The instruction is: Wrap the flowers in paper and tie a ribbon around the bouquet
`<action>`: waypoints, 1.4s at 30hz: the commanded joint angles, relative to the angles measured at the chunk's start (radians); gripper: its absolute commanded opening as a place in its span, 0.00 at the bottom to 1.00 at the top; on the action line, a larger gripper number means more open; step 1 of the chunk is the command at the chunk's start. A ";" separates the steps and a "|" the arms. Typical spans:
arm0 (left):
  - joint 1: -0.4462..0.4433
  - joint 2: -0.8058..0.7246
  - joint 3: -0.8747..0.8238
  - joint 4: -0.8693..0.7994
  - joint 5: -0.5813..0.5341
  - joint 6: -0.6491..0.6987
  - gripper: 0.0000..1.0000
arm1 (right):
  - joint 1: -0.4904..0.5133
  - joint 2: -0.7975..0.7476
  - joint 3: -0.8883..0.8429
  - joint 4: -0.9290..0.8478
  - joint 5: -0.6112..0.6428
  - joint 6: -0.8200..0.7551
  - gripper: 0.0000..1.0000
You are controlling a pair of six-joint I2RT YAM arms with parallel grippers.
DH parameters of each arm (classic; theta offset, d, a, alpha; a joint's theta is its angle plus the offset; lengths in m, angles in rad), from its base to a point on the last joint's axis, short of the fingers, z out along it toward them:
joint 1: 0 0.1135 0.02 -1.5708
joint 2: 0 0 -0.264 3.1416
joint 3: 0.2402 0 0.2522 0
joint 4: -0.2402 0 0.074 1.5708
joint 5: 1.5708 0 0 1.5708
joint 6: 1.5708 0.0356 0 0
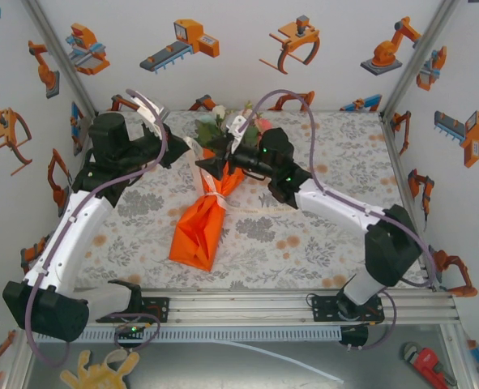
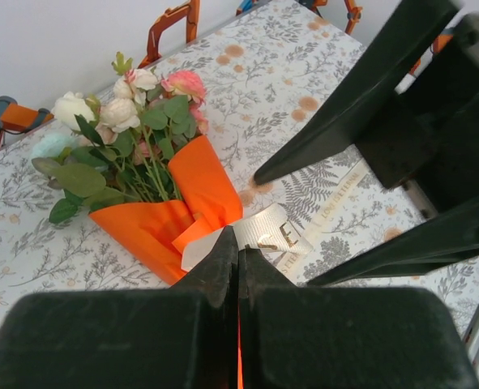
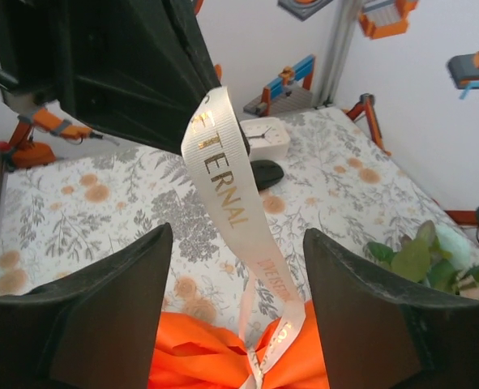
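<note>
Right wrist view: the ribbon [image 3: 227, 194] climbs straight up mid-frame, from the orange paper [image 3: 198, 365] at the bottom edge to the left hand [image 3: 198, 81] at upper left. That hand is pressed together, pinching the ribbon's upper end. The right hand [image 3: 235, 235] is spread, one finger on each side of the strand, and I see no contact with it. So the strand already sits in the gap, its long axis running across the bite. Closing on it looks like the next call.

Up top, the bouquet [image 1: 203, 223] lies on the worktop [image 1: 304, 235], centre frame. Its cone points to the lower left and the flowers [image 1: 219, 130] sit upper centre. Both hands crowd the bloom end.
</note>
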State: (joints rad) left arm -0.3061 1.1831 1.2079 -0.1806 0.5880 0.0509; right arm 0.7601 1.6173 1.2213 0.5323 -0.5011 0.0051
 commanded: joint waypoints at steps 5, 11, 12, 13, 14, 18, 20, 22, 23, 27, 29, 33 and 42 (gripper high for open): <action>-0.006 0.002 0.033 -0.006 0.063 -0.020 0.00 | 0.006 0.108 0.094 0.086 -0.141 0.022 0.50; -0.010 0.008 0.038 0.019 0.123 -0.048 0.01 | 0.007 0.151 0.140 0.108 -0.130 0.061 0.31; -0.010 0.012 0.040 0.018 0.130 -0.051 0.03 | 0.006 0.156 0.145 0.117 -0.131 0.069 0.28; -0.009 0.017 0.045 0.011 0.137 -0.052 0.04 | 0.007 0.161 0.150 0.120 -0.130 0.074 0.25; -0.010 0.021 0.048 0.004 0.141 -0.051 0.04 | 0.007 0.162 0.154 0.119 -0.131 0.080 0.21; -0.009 0.019 0.048 -0.005 0.136 -0.045 0.06 | 0.007 0.162 0.158 0.118 -0.145 0.095 0.00; -0.010 0.000 0.038 0.012 0.136 -0.042 0.18 | 0.007 0.162 0.155 0.121 -0.154 0.101 0.00; -0.009 -0.043 0.011 0.044 0.130 -0.050 0.41 | 0.007 0.158 0.145 0.132 -0.154 0.121 0.00; -0.010 -0.071 -0.008 0.059 0.115 -0.056 0.47 | 0.007 0.155 0.140 0.136 -0.151 0.127 0.00; -0.010 -0.278 -0.205 0.181 -0.086 -0.095 0.57 | 0.006 0.148 0.120 0.145 -0.131 0.146 0.00; -0.009 -0.364 -0.323 0.234 -0.151 -0.088 0.59 | 0.007 0.145 0.119 0.147 -0.118 0.162 0.00; -0.010 -0.385 -0.463 0.283 -0.168 -0.050 0.59 | 0.006 0.141 0.131 0.148 -0.100 0.210 0.00; -0.015 -0.144 -0.451 0.595 -0.052 -0.106 0.60 | 0.008 0.134 0.139 0.143 -0.089 0.290 0.00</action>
State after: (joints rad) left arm -0.3138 1.0203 0.7364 0.2356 0.4915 -0.0231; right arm 0.7612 1.7695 1.3399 0.6369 -0.6083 0.2481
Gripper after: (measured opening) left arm 0.599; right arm 0.003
